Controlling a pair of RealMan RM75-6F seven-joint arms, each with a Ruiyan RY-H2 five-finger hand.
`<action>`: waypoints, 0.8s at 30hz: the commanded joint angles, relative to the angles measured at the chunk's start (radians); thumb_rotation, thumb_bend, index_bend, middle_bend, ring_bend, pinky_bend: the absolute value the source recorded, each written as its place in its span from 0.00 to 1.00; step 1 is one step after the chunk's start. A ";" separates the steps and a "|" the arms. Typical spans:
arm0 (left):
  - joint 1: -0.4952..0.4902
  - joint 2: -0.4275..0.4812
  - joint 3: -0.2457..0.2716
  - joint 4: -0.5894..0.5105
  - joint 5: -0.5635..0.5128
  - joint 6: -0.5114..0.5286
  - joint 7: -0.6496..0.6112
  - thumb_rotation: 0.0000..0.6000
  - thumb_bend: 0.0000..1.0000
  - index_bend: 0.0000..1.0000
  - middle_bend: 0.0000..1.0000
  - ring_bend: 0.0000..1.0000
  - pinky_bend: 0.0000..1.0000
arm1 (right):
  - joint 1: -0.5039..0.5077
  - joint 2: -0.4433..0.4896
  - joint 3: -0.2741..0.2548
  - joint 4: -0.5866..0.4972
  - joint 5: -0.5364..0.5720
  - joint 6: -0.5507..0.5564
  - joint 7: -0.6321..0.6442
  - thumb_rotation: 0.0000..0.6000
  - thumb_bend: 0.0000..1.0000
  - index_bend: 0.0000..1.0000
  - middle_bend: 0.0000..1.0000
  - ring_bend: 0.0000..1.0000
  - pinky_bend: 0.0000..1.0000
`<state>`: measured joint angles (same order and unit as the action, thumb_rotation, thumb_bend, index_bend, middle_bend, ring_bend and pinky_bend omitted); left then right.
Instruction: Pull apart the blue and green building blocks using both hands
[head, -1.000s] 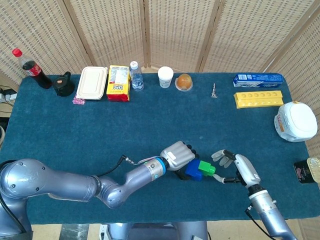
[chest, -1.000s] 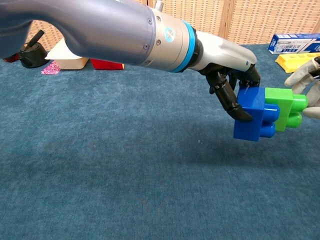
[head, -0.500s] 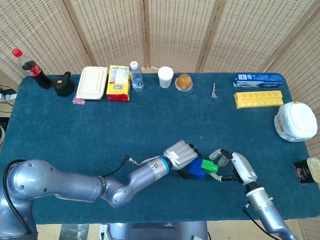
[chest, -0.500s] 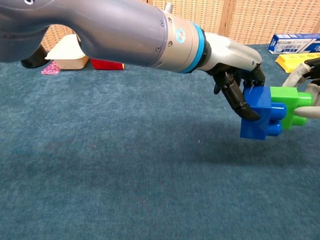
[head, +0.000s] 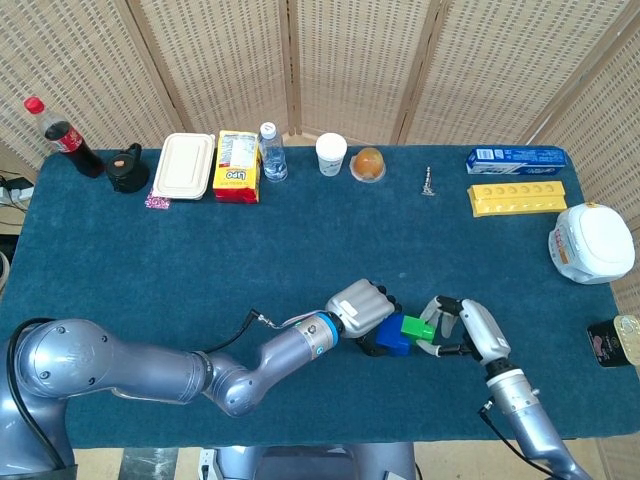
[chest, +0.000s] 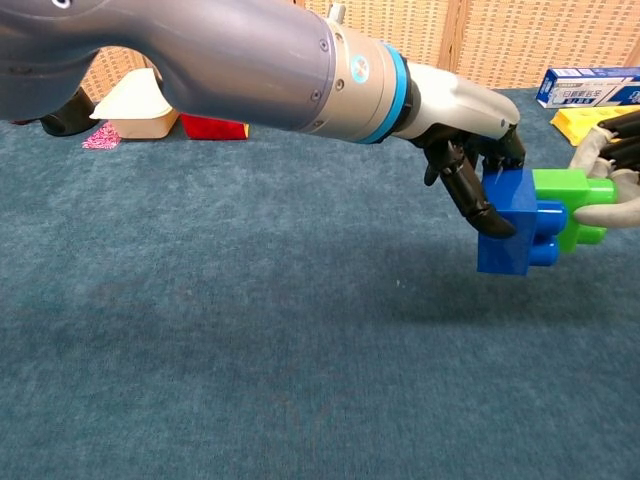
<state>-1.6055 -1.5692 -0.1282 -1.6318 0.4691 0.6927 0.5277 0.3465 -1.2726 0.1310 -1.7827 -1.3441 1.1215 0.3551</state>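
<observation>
The blue block (chest: 507, 222) and the green block (chest: 568, 204) are joined and held off the blue table cloth (head: 200, 260), near the front edge of the table, between the 2 hands. In the chest view the blue block sits directly under the left hand (chest: 462, 118), whose dark fingers (chest: 466, 192) curl down over the block's near face and grip it; the green block sticks out from the blue one's far side toward the right hand (chest: 612, 165). The head view shows the left hand (head: 360, 308) just beside the blue block (head: 392, 338), with the green block (head: 414, 326) between it and the right hand (head: 467, 329). The right hand's pale fingers (chest: 612, 214) wrap over and under the green block and grasp it, 1 finger lying across its studs in the chest view. Along the back of the table stand a cola bottle (head: 60, 137) with a red cap, a pale lidded box (head: 184, 165), a yellow carton (head: 237, 165) on which the word "Lipo" can be read, a small water bottle (head: 271, 152), a white cup (head: 331, 154), a long blue box (head: 515, 156) whose print is too small to read, and a yellow tray (head: 519, 196).
</observation>
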 joint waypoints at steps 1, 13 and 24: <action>-0.001 -0.001 0.003 0.000 0.004 0.003 -0.001 0.57 0.39 0.44 0.33 0.25 0.38 | 0.002 -0.004 0.004 0.002 0.006 0.000 -0.002 1.00 0.27 0.60 0.65 0.72 0.58; -0.002 0.012 0.019 -0.009 0.007 0.012 -0.004 0.57 0.39 0.44 0.33 0.25 0.38 | -0.007 0.001 0.006 0.010 0.016 0.011 0.011 1.00 0.28 0.62 0.68 0.76 0.61; 0.014 0.041 0.051 -0.042 0.015 0.029 0.000 0.57 0.39 0.44 0.33 0.25 0.38 | -0.022 0.016 0.008 0.021 0.019 0.030 0.023 1.00 0.28 0.62 0.68 0.76 0.61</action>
<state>-1.5962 -1.5341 -0.0841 -1.6676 0.4827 0.7184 0.5263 0.3256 -1.2582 0.1384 -1.7640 -1.3268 1.1496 0.3784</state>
